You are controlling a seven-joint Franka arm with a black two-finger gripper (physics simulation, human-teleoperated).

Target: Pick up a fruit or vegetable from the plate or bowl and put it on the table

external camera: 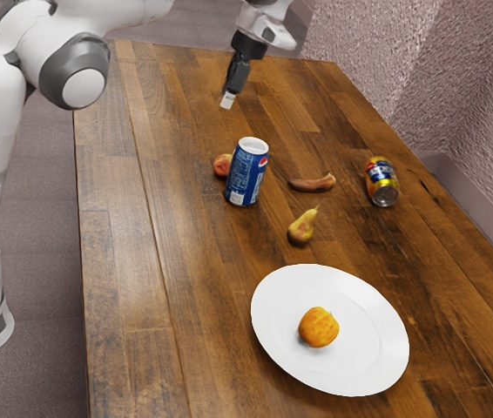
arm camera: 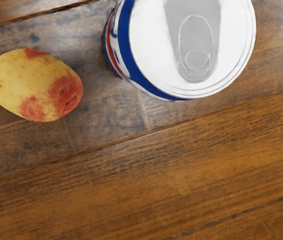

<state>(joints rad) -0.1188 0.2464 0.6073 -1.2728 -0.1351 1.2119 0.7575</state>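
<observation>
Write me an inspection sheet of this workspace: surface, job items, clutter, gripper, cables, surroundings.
Surface: brown plank table, seams visible between boards.
Job's things: white plate holding one orange fruit.
Clutter: upright blue can; red-and-yellow produce beside it; pear between blue can and plate; curved brown item; yellow-and-blue can on its side.
Gripper: black gripper raised above the table, away from the plate.
Cables: nothing seen.
Surroundings: rough pale wall, grey floor.
</observation>
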